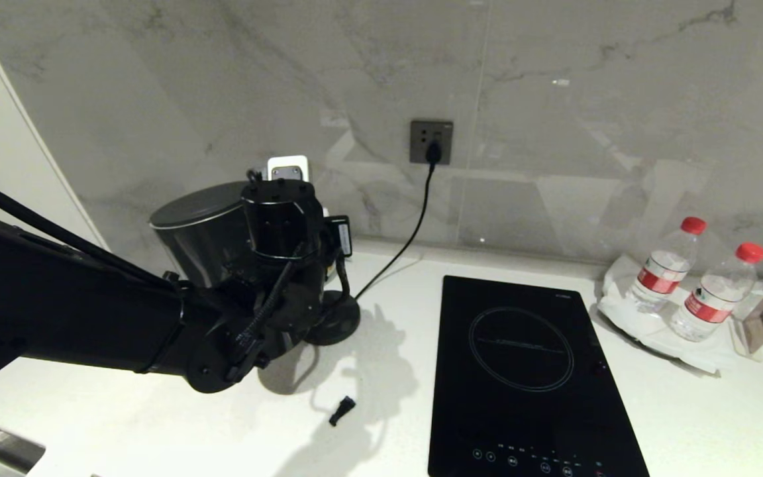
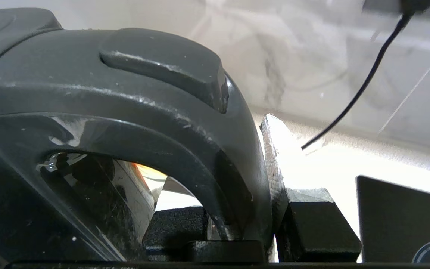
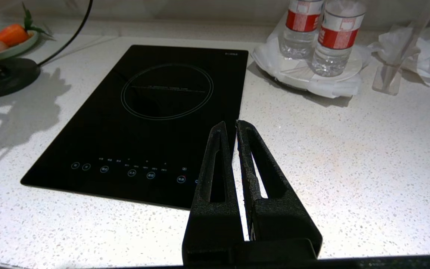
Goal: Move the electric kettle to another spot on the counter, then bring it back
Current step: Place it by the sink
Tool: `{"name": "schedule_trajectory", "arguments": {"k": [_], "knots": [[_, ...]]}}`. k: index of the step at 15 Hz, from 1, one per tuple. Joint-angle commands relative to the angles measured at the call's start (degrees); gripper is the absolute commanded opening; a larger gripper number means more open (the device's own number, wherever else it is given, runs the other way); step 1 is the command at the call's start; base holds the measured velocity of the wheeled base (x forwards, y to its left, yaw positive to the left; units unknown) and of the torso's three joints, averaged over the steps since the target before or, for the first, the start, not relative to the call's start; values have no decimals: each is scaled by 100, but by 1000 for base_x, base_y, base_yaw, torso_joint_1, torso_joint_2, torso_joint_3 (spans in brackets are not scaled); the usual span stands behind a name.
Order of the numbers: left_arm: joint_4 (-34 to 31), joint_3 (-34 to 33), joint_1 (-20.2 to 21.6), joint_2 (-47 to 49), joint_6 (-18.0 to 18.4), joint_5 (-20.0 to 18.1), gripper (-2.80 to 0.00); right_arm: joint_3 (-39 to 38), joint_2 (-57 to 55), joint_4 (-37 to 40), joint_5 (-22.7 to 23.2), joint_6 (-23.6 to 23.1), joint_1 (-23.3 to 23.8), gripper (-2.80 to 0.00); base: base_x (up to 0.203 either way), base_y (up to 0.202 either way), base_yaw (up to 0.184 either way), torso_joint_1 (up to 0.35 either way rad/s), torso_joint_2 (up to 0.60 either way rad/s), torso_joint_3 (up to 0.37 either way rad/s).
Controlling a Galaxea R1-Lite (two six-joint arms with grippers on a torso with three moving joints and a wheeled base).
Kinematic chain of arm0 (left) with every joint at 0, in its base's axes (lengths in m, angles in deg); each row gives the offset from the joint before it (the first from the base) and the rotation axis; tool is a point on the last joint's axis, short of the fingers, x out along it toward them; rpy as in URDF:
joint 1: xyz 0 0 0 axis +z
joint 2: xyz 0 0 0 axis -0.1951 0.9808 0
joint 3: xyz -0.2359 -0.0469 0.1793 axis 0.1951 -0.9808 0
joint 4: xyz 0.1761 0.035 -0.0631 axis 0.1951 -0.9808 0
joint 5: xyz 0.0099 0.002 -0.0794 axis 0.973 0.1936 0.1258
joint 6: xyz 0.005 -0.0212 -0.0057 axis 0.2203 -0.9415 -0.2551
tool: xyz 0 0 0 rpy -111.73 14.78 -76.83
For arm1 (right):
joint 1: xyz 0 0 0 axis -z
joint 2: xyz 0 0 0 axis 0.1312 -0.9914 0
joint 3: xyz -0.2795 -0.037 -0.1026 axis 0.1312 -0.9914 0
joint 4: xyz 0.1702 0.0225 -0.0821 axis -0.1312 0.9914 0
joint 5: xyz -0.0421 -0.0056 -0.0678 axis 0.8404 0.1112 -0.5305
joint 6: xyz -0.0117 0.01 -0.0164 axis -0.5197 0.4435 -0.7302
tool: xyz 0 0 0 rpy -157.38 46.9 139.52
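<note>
1. Gripping hard at nine o'clock in the head view: the left claw [image 2: 271, 209] is clenched on the loop handle [image 2: 185, 123] of the electric kettle [image 1: 203, 232], one finger inside the loop, the other pressed on the handle's outer face.
2. Up it sits! The kettle hangs tilted in the air, lid rim toward ten o'clock, clear of the round base disc [image 1: 335, 321] that lies on the desk [image 1: 176, 417] just below and to its right.
3. Looks-wise: a tall, glossy black cylinder with a flat dark lid edged by a thin bright line, and a thick matte handle with a raised thumb tab on top.
4. Handling call: I'd judge it stiff and fairly heavy for a one-sided hold, so it will want to swing under the handle. The shiny body looks slippery; the handle is the only sensible place to take it, high on the loop.
5. A small black object [image 1: 342, 409] lies on the desk at six o'clock from the disc, and the cord [image 1: 414, 225] runs up to the wall socket [image 1: 431, 141].
6. Centre stage, the black hob [image 1: 520, 371].
7. Over at three o'clock, two water bottles [image 1: 669, 265].
8. The right claw [image 3: 234, 129] is pinched closed on nothing, hovering over the hob's near edge.
</note>
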State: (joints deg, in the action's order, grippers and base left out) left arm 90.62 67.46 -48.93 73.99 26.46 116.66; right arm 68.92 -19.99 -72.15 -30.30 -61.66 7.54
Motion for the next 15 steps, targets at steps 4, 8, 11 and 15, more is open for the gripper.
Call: {"name": "schedule_trajectory", "arguments": {"k": [4,8,11,15], "knots": [[31,-26,6,-4,-6,29,-280,0,-5,1,-2,-1,0,-280,0,0,0,4,4,197],[30,-126,5,14,-32,35,-280,0,0,3,0,-2,0,-280,0,0,0,3,0,199],[70,-591,-1,-125,-49,-13,-280,0,0,8,4,-2,0,-280,0,0,0,4,4,177],[808,-1422,-54,-186,62,-34,-280,0,0,0,2,-2,0,-280,0,0,0,4,2,38]]}}
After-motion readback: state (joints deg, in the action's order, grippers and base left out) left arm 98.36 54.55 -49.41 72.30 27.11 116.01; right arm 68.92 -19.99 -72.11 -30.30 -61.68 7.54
